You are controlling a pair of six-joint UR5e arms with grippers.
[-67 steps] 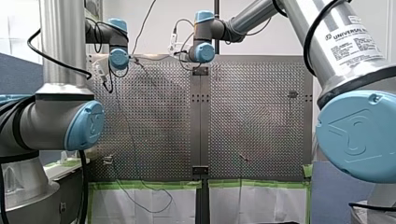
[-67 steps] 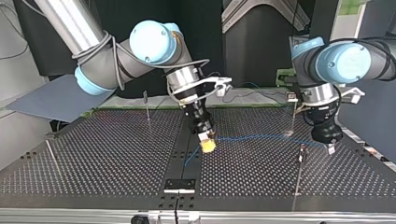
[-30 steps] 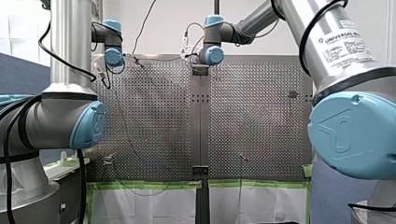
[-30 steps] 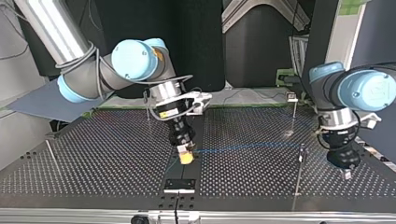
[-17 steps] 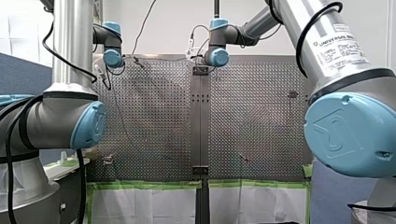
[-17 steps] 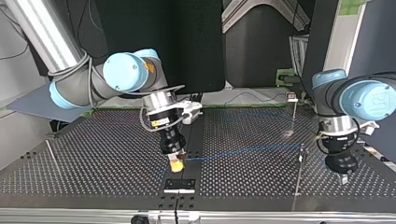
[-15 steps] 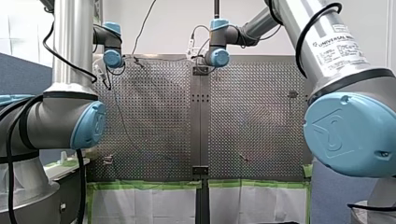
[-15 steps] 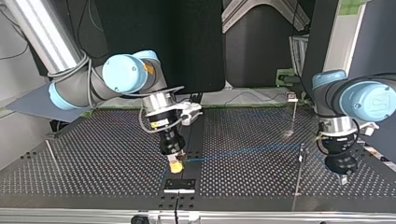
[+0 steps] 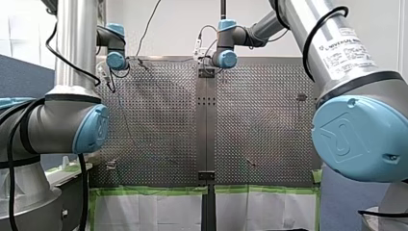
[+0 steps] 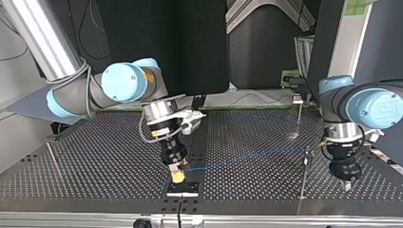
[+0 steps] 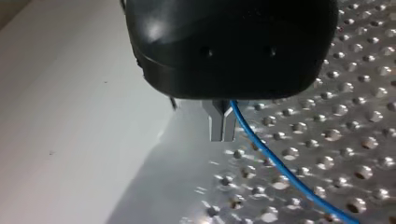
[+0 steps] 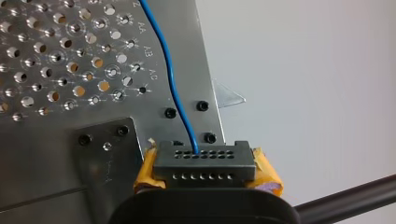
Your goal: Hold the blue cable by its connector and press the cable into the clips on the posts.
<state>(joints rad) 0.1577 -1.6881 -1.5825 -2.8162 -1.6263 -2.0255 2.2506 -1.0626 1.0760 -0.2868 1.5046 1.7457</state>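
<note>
Perforated metal fills the scene: the tabletop (image 10: 95, 161) spreads wide across the top view, dark and dotted with holes, with a black panel behind it. Low in the middle of that view, my right end effector (image 10: 177, 176) points down at the tabletop, just above a small black plate (image 10: 182, 188) at the near edge.

Over to the right wrist view, where the end effector is clamped tight on the connector (image 12: 204, 161), a dark block with two rows of small holes. The yellow pads (image 12: 268, 176) squeeze it from both sides. Out of the connector's upper row comes the blue cable (image 12: 175, 84), running away over the holes ahead of the end effector.

Back in the top view, that cable goes in a nearly straight line from the connector toward the right of the frame. It reaches a thin post (image 10: 303, 183) at the height of its clip (image 10: 308, 151); whether it sits in the clip I cannot tell. Just past the post, at the right of the frame, my left end effector (image 10: 346, 185) hangs low over the tabletop. Its wrist view shows the metal fingers (image 11: 215, 123) pressed together, no gap to speak of. The cable comes out right at their root and trails off across the holes. A second post (image 10: 298, 118) stands farther back, in the upper right of the tabletop.
</note>
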